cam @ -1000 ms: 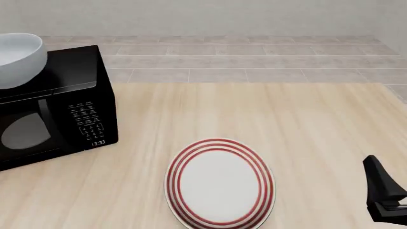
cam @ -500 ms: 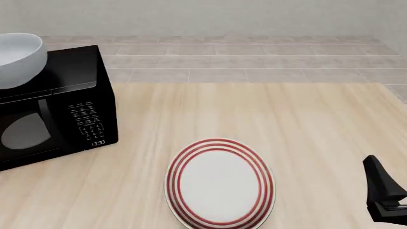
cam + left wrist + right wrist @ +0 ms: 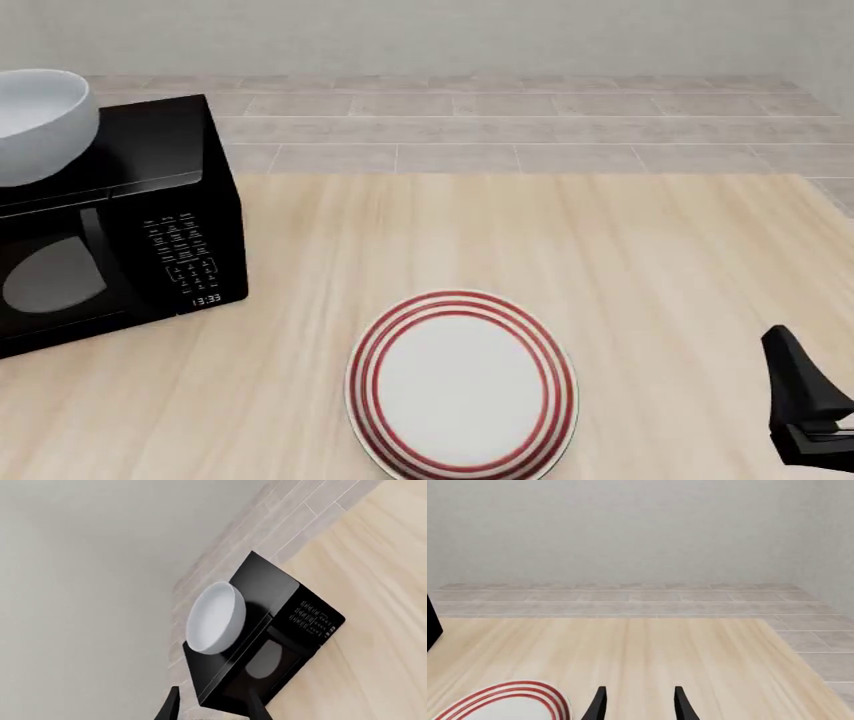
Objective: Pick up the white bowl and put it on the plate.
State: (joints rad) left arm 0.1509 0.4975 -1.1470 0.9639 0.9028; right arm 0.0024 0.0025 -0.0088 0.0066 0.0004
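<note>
1. The white bowl sits atop the microwave; the plate lies on the counter.
2. Both the left end effector and right end effector are parted, holding nothing.
3. Approach the bowl's rim with your left arm, squarely.

The microwave has a small display at the bottom of its control panel that reads 13:33 in pale digits. Above it sit rows of tiny white keypad markings, too small to read. No other text or brand shows.
</note>
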